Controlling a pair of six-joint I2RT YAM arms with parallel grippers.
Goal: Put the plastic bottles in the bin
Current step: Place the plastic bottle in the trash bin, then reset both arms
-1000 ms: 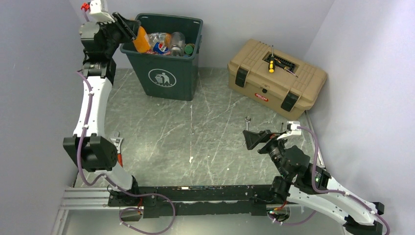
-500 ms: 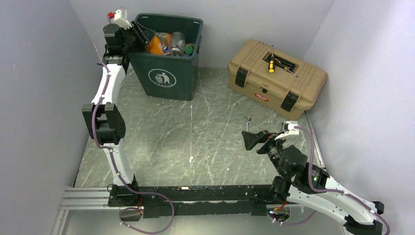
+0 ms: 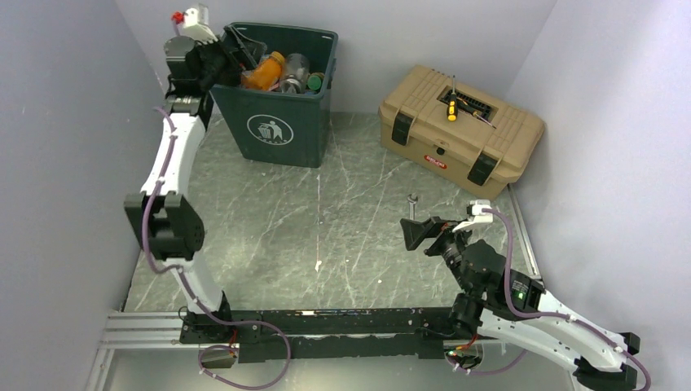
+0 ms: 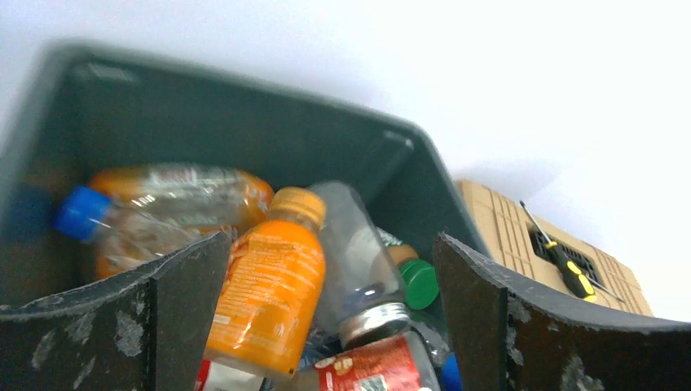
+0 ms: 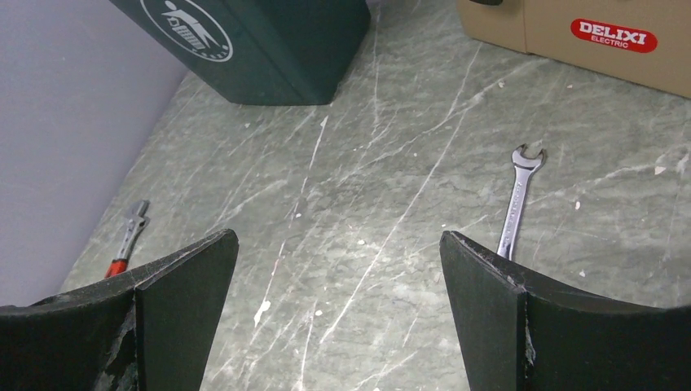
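Note:
The dark green bin (image 3: 281, 126) stands at the back left and holds several plastic bottles. My left gripper (image 3: 231, 50) hangs open over the bin's left rim. Just beyond its jaws an orange bottle (image 4: 269, 289) with an orange cap lies loose on the pile, also seen from above (image 3: 265, 72). Around it lie a clear bottle (image 4: 358, 257), a blue-capped bottle (image 4: 163, 204) and a red-labelled bottle (image 4: 371, 366). My right gripper (image 5: 334, 305) is open above the bare stone floor at the front right (image 3: 417, 230), with nothing between its fingers.
A tan toolbox (image 3: 460, 130) with a yellow-handled screwdriver (image 3: 451, 108) on its lid sits at the back right. A wrench (image 5: 518, 199) lies on the floor near my right gripper. A red-handled tool (image 5: 128, 239) lies by the left wall.
My left gripper carried the orange bottle over the bin's rim, then opened; the bottle now lies loose on the pile. The right arm barely moved.

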